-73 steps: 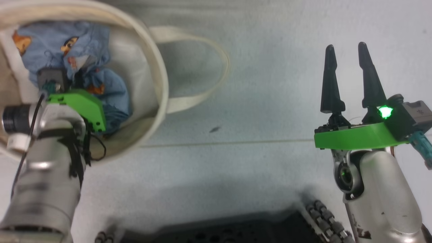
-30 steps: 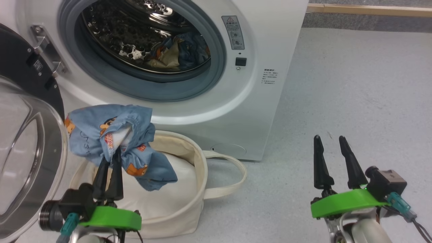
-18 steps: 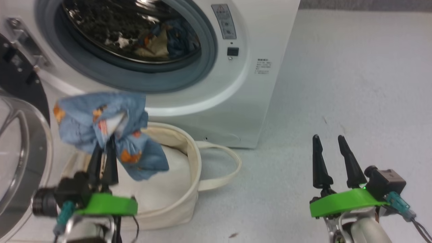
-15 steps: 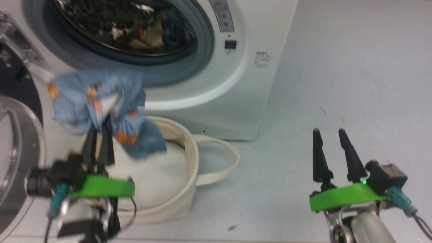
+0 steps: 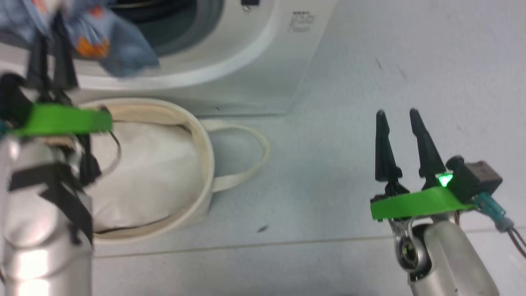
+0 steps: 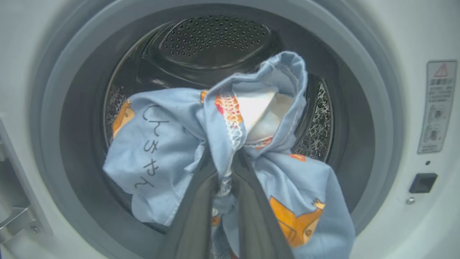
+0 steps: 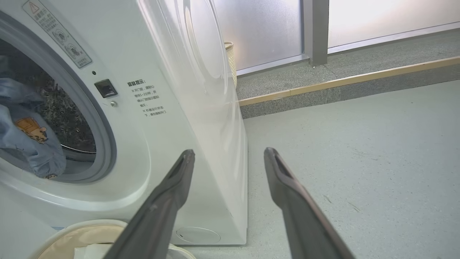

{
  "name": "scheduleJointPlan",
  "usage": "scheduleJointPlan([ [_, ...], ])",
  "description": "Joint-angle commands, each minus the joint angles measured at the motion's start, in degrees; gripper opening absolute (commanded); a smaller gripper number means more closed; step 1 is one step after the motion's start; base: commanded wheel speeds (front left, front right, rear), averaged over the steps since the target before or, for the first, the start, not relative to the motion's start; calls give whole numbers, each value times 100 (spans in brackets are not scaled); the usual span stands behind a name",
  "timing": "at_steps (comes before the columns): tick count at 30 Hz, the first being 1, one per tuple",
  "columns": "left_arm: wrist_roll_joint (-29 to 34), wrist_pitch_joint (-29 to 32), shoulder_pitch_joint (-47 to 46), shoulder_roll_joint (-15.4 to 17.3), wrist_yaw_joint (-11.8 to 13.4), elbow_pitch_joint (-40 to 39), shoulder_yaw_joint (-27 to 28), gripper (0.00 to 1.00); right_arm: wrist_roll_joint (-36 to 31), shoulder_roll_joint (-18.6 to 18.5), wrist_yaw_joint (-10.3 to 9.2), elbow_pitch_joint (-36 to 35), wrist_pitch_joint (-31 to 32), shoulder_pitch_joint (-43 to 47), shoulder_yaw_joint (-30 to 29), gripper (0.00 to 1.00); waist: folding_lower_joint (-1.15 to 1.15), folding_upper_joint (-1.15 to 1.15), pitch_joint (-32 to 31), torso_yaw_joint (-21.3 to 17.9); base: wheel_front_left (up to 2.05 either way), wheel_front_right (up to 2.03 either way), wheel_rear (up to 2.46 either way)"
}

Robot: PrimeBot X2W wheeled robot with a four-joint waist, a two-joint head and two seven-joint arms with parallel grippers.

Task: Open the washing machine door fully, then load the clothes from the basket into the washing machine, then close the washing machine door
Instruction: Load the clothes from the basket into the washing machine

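Note:
My left gripper (image 5: 49,24) is shut on the light blue garment with orange prints (image 5: 111,53). It holds the garment (image 6: 165,144) up right in front of the open mouth of the washing machine (image 6: 395,223), before the steel drum (image 6: 215,43). My left gripper (image 6: 224,163) pinches a fold of the cloth, and the rest hangs down around the fingers. The cream basket (image 5: 203,135) stands on the floor below, against the washing machine (image 5: 246,61). My right gripper (image 5: 396,113) hovers open and empty to the right, over the floor. The door and the patched garment are out of view.
A plain white bundle (image 5: 144,164) lies in the basket, and a loop handle (image 5: 259,156) lies out to its right. In the right wrist view my open gripper (image 7: 230,153) points past the machine's corner (image 7: 222,144) over grey floor, towards a raised step with a wooden edge (image 7: 341,82).
The head camera has tilted down, so the machine has slid up the picture. My left gripper has lifted the blue garment out of the basket and up to the drum mouth. The right gripper has stayed open.

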Motion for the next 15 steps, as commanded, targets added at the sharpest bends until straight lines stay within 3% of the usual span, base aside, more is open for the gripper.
scheduleJointPlan([
  [1,15,-34,-371,309,-56,-71,236,0,70,10,1,-228,-70,-132,167,100,-2,0,465,-330,0,0,0],
  [15,224,-34,-2360,1117,-150,757,408,0,322,10,1,-385,-70,-589,362,100,-2,0,1643,-842,0,0,0],
])
